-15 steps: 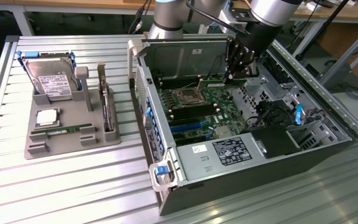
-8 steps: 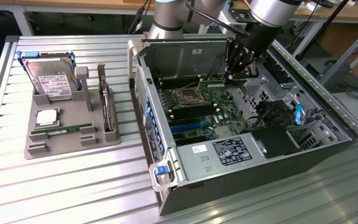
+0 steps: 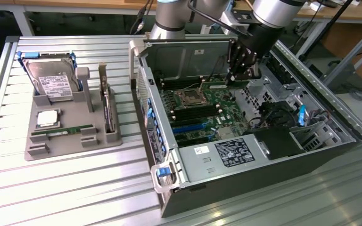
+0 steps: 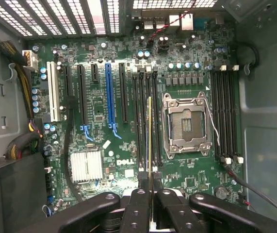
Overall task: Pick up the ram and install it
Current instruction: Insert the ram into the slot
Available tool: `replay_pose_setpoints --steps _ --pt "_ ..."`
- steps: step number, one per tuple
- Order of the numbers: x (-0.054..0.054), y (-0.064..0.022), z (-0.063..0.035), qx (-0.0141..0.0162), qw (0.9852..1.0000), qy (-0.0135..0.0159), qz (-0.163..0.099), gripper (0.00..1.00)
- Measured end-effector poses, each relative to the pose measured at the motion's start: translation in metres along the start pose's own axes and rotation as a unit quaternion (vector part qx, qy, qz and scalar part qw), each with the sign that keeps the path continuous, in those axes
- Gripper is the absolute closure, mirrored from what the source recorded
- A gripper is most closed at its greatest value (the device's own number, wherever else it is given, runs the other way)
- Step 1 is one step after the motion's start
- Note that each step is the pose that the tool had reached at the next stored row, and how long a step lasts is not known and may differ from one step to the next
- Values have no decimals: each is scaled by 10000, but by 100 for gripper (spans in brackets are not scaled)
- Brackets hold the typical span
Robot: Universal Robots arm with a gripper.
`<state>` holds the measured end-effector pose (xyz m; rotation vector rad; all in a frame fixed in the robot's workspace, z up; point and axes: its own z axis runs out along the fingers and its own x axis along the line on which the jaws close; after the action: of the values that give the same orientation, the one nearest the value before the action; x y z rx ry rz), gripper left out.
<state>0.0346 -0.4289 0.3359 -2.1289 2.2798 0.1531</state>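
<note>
hand (image 4: 150, 204): clamped on the ram (image 4: 150, 136), edge-on
target: memory slots (image 4: 145, 116) beside CPU socket (image 4: 186, 124)
care: keep stick parallel, centred over one slot

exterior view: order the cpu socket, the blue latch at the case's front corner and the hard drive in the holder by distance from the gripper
1. cpu socket, on the motherboard just below the gripper.
2. blue latch, at the case's near corner.
3. hard drive, in the grey holder at the exterior view's left.

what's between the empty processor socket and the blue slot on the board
In the wrist view, black memory slots and the ram, seen edge-on in the claw, lie between the socket and blue slot.
</note>
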Motion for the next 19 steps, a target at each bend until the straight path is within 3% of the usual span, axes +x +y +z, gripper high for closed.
replay_pose_setpoints --steps 19 --pt "7 -5 82 0 10000 0 0 88"
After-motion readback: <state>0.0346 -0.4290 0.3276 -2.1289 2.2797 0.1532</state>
